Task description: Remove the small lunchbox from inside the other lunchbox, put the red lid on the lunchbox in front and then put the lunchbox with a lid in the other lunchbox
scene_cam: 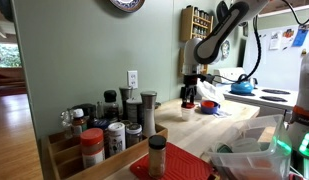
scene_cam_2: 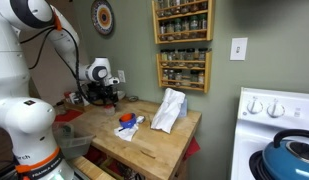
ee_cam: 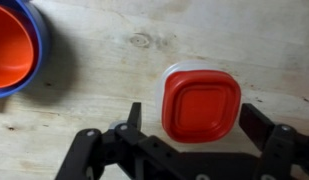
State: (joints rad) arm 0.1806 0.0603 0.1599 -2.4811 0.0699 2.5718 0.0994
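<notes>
In the wrist view the small lunchbox [ee_cam: 194, 66] stands on the wooden counter. Only its cream-white rim shows, because the red lid [ee_cam: 199, 100] lies on top of it. My gripper [ee_cam: 194, 118] is open, with one finger on each side of the lidded box and a gap at both sides. The other lunchbox [ee_cam: 12, 45], red inside with a blue rim, sits apart at the upper left and looks empty. In both exterior views the gripper [scene_cam: 191, 88] [scene_cam_2: 106, 95] hangs low over the counter. The other lunchbox [scene_cam: 207, 105] shows beside it.
A blue kettle [scene_cam: 242, 86] [scene_cam_2: 294, 150] stands on the stove. A white crumpled bag [scene_cam_2: 169, 110] lies on the counter. Spice jars [scene_cam: 114, 125] crowd the near end, and a spice rack [scene_cam_2: 184, 40] hangs on the wall.
</notes>
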